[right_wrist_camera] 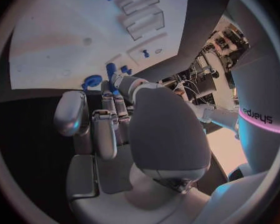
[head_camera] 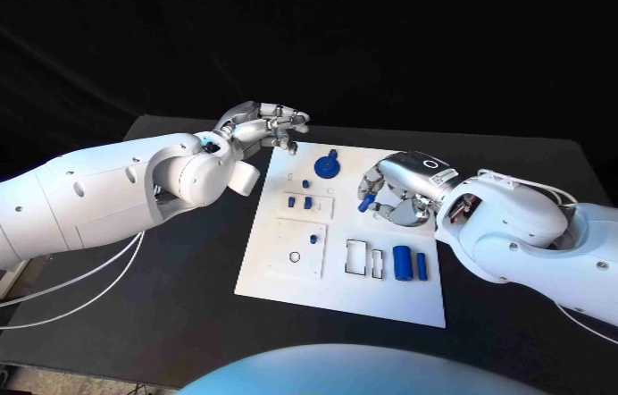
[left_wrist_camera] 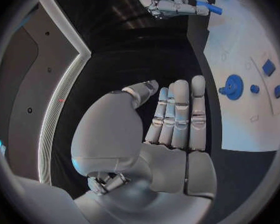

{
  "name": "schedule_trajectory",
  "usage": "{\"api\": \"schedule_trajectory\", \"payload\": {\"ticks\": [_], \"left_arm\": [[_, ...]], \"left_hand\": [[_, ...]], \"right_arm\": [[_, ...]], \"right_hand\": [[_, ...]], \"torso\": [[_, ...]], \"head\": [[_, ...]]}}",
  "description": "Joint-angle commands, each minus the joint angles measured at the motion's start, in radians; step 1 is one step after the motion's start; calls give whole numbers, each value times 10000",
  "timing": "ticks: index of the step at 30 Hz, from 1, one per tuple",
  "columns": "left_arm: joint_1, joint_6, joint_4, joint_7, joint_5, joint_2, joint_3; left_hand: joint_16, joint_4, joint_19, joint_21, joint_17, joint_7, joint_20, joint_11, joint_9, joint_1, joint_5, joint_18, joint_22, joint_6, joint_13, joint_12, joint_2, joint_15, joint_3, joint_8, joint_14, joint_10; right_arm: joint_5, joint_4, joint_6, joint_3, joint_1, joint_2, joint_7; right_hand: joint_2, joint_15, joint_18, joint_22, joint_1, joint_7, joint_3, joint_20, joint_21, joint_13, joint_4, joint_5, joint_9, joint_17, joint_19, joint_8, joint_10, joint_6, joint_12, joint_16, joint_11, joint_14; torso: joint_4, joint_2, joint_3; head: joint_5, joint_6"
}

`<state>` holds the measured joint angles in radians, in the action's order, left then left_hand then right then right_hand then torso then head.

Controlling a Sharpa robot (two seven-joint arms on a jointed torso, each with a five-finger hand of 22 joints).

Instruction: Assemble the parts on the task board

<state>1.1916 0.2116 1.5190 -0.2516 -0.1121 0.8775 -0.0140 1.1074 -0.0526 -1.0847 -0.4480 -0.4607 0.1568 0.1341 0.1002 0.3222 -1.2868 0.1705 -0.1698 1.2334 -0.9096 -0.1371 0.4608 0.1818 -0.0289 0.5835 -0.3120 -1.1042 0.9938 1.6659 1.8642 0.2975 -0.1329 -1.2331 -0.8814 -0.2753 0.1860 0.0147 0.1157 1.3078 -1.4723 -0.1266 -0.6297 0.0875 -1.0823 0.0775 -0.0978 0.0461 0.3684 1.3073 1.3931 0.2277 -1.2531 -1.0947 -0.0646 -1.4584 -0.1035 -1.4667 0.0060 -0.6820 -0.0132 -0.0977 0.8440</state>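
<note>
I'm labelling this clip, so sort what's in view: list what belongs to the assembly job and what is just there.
Job:
task board
blue gear
blue peg, pinched in the right hand
two blue cylinders lying on the board
small blue blocks
left hand, holding nothing

Just there:
black table
white cables

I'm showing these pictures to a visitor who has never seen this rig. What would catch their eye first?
Most striking is the white task board in the middle of the black table, dotted with small blue parts such as the round gear-like piece at its far end. Next, the right hand over the board's right side pinches a blue peg. The left hand hovers off the board's far left corner, holding nothing.
</note>
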Motion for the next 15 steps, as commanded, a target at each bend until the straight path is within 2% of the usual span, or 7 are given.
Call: {"api": "schedule_trajectory", "payload": {"ticks": [1, 8, 11, 15], "left_arm": [[1, -151, -14, -69, 32, -57, 1], [-4, -196, -71, -80, 35, -150, -6], [-4, -197, -95, -78, 36, -172, -8], [-5, -200, -109, -75, 36, -195, -11]], "left_hand": [[-54, -9, -76, 71, 17, 14, -4, -12, 10, 11, -36, -110, -16, 66, 11, 22, -88, 7, -11, -61, 13, -45], [-54, -9, -76, 71, 17, 14, -4, -12, 10, 11, -36, -110, -16, 66, 11, 22, -88, 7, -11, -61, 13, -45], [-53, -16, -79, 76, 20, 15, -4, -11, 10, 13, -31, -110, -19, 70, 12, 23, -97, 6, -12, -63, 14, -46], [-53, -16, -79, 76, 20, 15, -4, -11, 10, 13, -31, -110, -19, 70, 12, 23, -97, 6, -12, -63, 14, -46]], "right_arm": [[230, 197, 54, 6, 6, 337, 114], [504, 129, 26, -10, 236, 1468, 326], [567, -26, -7, -32, 391, 1865, 397], [611, -303, -61, -66, 684, 2319, 478]], "right_hand": [[-48, 61, -140, 63, 73, 15, -83, -68, -45, 74, 39, 40, 3, 25, 21, 47, -497, -10, -3, -39, 465, -503], [-59, 60, -134, 56, 127, 14, -162, -68, -17, 75, 108, 42, 26, 9, 9, 60, -502, 2, -2, -33, 465, -500], [-61, 60, -130, 50, 145, 12, -180, -68, -1, 75, 125, 42, 32, -19, 3, 63, -502, 6, -1, -22, 463, -495], [-63, 59, -125, 41, 181, 10, -217, -67, 26, 74, 162, 43, 44, -16, -8, 68, -500, 17, 1, -22, 461, -495]], "torso": [[-11, -6, -17], [36, -1, 17], [53, -5, 24], [39, -13, 34]], "head": [[-95, -23], [-178, -29], [-218, -27], [-290, 2]]}}
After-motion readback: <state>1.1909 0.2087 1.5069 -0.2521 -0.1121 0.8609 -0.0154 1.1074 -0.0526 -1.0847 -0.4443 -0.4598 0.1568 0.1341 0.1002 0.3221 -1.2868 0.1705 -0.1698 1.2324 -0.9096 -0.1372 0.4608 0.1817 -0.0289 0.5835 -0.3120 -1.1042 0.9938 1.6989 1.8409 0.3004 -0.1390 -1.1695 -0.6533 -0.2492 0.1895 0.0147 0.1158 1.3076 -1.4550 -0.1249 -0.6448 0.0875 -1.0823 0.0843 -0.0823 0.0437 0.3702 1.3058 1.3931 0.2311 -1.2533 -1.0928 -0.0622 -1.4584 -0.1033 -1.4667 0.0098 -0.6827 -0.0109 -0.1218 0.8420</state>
